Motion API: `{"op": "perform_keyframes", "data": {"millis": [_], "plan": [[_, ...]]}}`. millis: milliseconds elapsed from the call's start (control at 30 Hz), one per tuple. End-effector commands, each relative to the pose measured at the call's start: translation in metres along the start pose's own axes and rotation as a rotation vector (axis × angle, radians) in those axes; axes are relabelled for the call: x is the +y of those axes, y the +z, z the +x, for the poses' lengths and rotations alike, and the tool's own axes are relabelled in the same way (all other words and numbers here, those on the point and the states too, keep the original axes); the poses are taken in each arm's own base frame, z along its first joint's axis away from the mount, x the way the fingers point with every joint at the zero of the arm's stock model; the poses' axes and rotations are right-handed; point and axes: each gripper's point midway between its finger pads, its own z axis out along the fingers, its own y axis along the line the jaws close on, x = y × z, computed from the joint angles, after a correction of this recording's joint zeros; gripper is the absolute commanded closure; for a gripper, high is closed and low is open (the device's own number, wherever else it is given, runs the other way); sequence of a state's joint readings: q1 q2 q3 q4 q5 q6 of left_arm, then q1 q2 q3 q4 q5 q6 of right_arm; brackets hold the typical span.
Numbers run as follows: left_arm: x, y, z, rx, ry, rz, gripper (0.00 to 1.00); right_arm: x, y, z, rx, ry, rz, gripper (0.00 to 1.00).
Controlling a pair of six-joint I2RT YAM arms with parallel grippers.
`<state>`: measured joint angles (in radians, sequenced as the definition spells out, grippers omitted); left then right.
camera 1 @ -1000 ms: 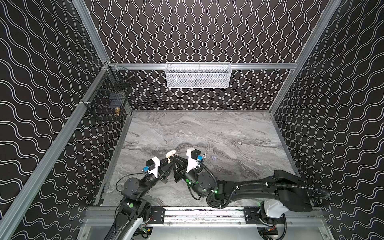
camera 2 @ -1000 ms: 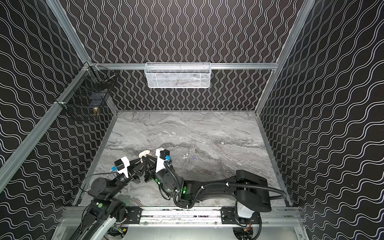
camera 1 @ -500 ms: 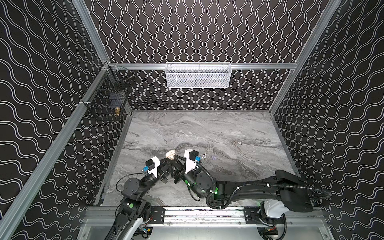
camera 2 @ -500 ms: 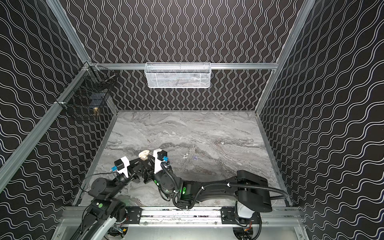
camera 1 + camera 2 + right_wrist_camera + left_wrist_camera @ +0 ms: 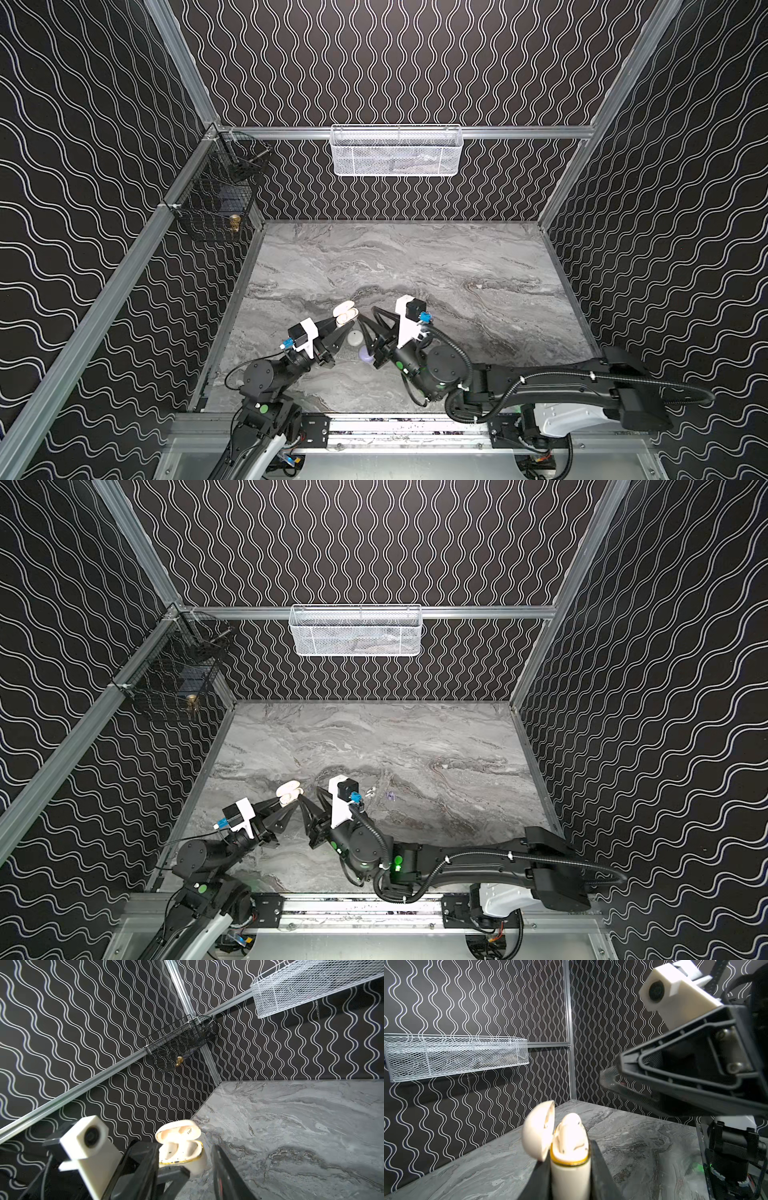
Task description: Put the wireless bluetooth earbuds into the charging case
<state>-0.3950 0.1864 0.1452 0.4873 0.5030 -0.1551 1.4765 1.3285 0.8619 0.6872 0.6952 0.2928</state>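
My left gripper (image 5: 345, 322) (image 5: 569, 1157) is shut on a cream charging case (image 5: 346, 314) (image 5: 570, 1176), held above the table with its lid (image 5: 538, 1130) swung open. A whitish earbud (image 5: 571, 1126) stands in the case's mouth. My right gripper (image 5: 368, 313) (image 5: 185, 1161) hangs open just right of the case, apart from it, with nothing between its fingers. The open case (image 5: 180, 1151) shows beyond them. In a top view a tiny white earbud (image 5: 370, 791) and a pale lavender one (image 5: 390, 796) lie on the marble right of the right wrist.
A small white round case (image 5: 354, 337) and a lavender one (image 5: 365, 354) sit on the table under the two grippers. A white mesh basket (image 5: 395, 151) hangs on the back wall. A black wire basket (image 5: 216, 195) hangs on the left wall.
My right gripper has opened from shut and drawn back a little to the right of the case. The left gripper has kept hold of the case and has hardly moved.
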Motion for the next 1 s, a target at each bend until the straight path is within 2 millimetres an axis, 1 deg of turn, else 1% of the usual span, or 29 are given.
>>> {"op": "perform_keyframes", "data": {"millis": [0,133,200,233,267,300,333,367,433,467,533,633,700,767,867,967], "plan": [[-0.006,0.001,-0.012,-0.045,0.019,0.032,1.00,0.006,-0.003,0.000,0.021,-0.035,-0.040,0.59],[-0.009,0.001,-0.014,-0.052,0.023,0.054,1.00,0.011,0.003,-0.001,0.043,-0.067,-0.034,0.67],[-0.012,0.001,-0.015,-0.057,0.027,0.072,1.00,0.009,0.008,-0.004,0.051,-0.104,-0.001,0.67],[-0.015,0.001,-0.015,-0.060,0.029,0.087,1.00,0.005,0.011,-0.007,0.055,-0.128,0.030,0.67],[-0.017,0.001,-0.015,-0.062,0.030,0.102,1.00,-0.003,0.013,-0.005,0.074,-0.159,0.067,0.67],[-0.020,0.001,-0.016,-0.065,0.031,0.123,1.00,-0.007,0.017,-0.019,0.070,-0.159,0.094,0.66],[-0.025,0.001,-0.016,-0.069,0.032,0.151,1.00,-0.016,0.021,-0.023,0.094,-0.172,0.111,0.64],[-0.028,0.001,-0.017,-0.073,0.031,0.175,1.00,-0.025,0.026,-0.026,0.120,-0.173,0.117,0.64],[-0.036,0.003,-0.019,-0.081,0.026,0.233,1.00,-0.051,0.034,-0.032,0.181,-0.151,0.134,0.64],[-0.039,0.003,-0.020,-0.080,0.023,0.254,1.00,-0.059,0.037,-0.034,0.203,-0.141,0.121,0.64],[-0.042,0.005,-0.018,-0.075,0.013,0.287,1.00,-0.080,0.037,-0.035,0.239,-0.131,0.123,0.63],[-0.046,0.006,-0.019,-0.082,0.010,0.316,1.00,-0.098,0.035,-0.028,0.269,-0.135,0.097,0.61],[-0.047,0.007,-0.018,-0.075,0.005,0.326,1.00,-0.100,0.033,-0.020,0.283,-0.137,0.061,0.59],[-0.048,0.008,-0.017,-0.075,0.000,0.338,1.00,-0.098,0.030,-0.004,0.315,-0.141,-0.004,0.57],[-0.048,0.010,-0.016,-0.067,-0.008,0.342,1.00,-0.079,0.031,0.009,0.351,-0.151,-0.136,0.58],[-0.049,0.012,-0.015,-0.060,-0.011,0.344,1.00,-0.063,0.032,0.013,0.355,-0.151,-0.232,0.58]]}}
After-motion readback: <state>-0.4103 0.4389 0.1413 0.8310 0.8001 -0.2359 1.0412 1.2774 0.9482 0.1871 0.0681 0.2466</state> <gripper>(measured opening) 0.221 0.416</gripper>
